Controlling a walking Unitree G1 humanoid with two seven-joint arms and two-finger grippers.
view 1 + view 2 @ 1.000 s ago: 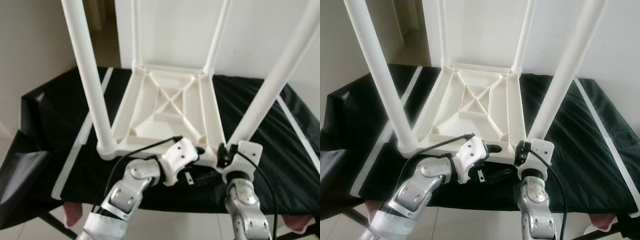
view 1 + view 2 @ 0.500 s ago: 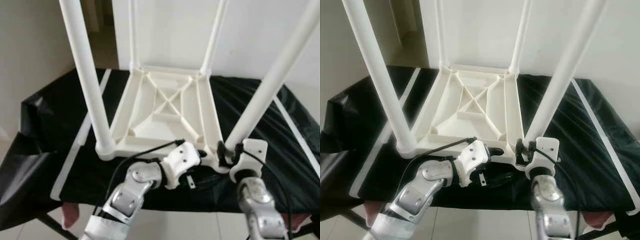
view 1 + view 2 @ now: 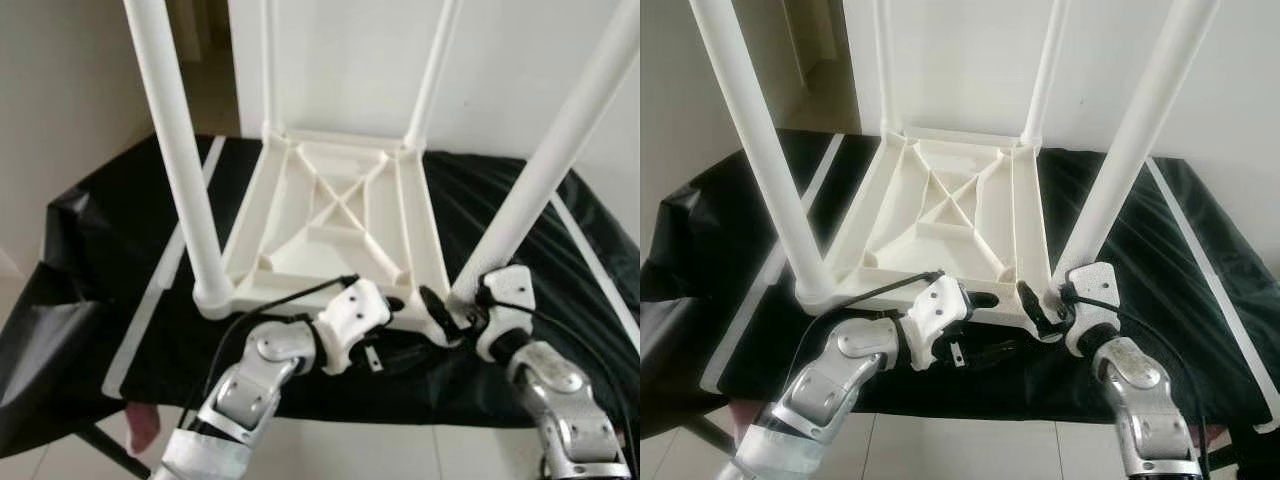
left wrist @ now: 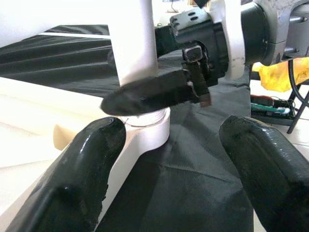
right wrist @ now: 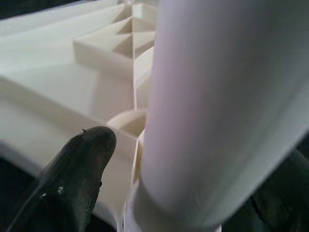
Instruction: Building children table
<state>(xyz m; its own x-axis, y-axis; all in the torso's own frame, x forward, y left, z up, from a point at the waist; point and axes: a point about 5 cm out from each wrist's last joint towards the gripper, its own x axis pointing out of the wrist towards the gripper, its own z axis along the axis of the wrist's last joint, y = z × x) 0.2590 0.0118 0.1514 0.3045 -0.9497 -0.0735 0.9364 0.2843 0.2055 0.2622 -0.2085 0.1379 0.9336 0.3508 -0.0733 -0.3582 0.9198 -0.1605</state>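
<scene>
Right gripper (image 3: 1040,305), lower centre-right of frame, fingers spread either side of the near right leg (image 3: 1130,140) at its base, one black finger (image 5: 72,179) against the socket rim; not clamped. Left gripper (image 4: 169,159), lower centre, sits just below the near edge of the upturned table top (image 3: 340,215), its two fingers (image 4: 72,183) parted with nothing between them. White children's table lies upside down mid-frame on a black cloth (image 3: 100,260) covering a bench. Four white legs point upward; near left leg (image 3: 180,150) rises toward upper left. Underside ribs cross diagonally at centre.
</scene>
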